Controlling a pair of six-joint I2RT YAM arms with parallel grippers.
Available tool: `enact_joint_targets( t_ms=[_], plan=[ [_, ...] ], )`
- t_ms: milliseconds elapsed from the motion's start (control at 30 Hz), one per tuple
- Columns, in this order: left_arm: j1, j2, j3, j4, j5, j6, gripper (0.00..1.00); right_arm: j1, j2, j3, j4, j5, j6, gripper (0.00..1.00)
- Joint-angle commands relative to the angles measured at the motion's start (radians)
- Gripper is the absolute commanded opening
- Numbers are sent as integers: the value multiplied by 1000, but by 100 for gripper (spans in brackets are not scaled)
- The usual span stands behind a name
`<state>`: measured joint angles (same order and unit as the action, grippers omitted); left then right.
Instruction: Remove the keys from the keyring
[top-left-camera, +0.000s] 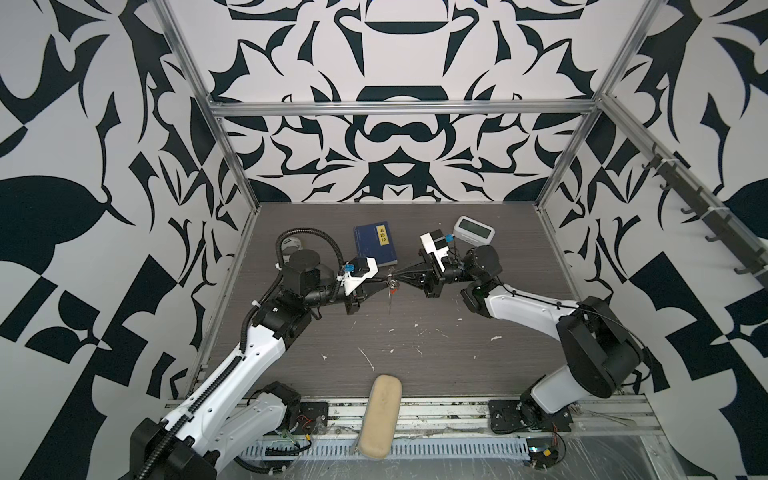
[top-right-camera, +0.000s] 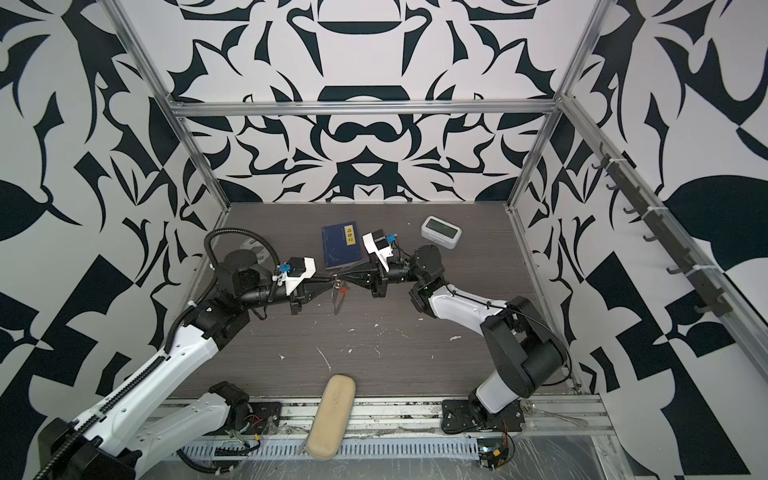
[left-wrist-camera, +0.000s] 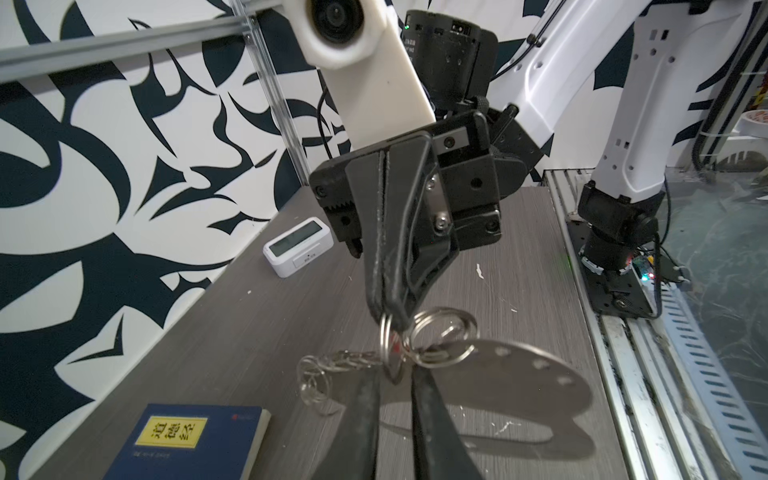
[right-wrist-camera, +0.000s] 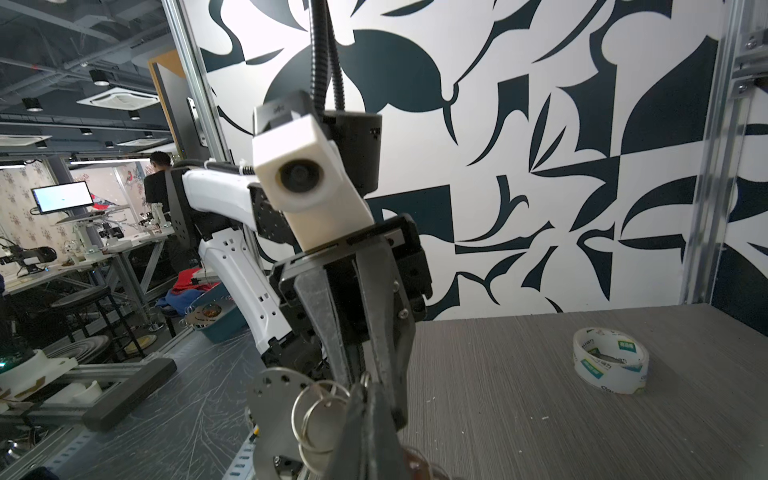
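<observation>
Keyring (left-wrist-camera: 428, 355), silvery rings and chain, tight in closed right end effector (left-wrist-camera: 390, 311); left end effector (left-wrist-camera: 395, 374) hold unclear.

**Grey wood-grain tabletop and its load**

The grey wood-grain tabletop (top-left-camera: 519, 266) carries a dark blue paperback book with a yellow title label (top-left-camera: 375, 245) at twelve o'clock. A white rectangular digital clock (top-left-camera: 473, 230) sits at one o'clock and a clear plastic tape roll (right-wrist-camera: 610, 359) at ten. At six o'clock, a beige oblong padded case (top-left-camera: 380, 415) lies across the front edge. Small white flecks (top-left-camera: 368, 359) are scattered between centre and six.
</observation>
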<state>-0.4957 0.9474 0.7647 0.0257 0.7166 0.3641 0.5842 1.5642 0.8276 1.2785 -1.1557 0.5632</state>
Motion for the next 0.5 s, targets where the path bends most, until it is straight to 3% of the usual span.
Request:
enact_joint_targets(
  t_ms=[0,467],
  plan=[
    [1,-24,-18,98,-2,-40,19,0,3,42,145,22,82,0],
    [9,6,-4,152,6,-101,17,4,0,47,144,25,96,0]
  ],
)
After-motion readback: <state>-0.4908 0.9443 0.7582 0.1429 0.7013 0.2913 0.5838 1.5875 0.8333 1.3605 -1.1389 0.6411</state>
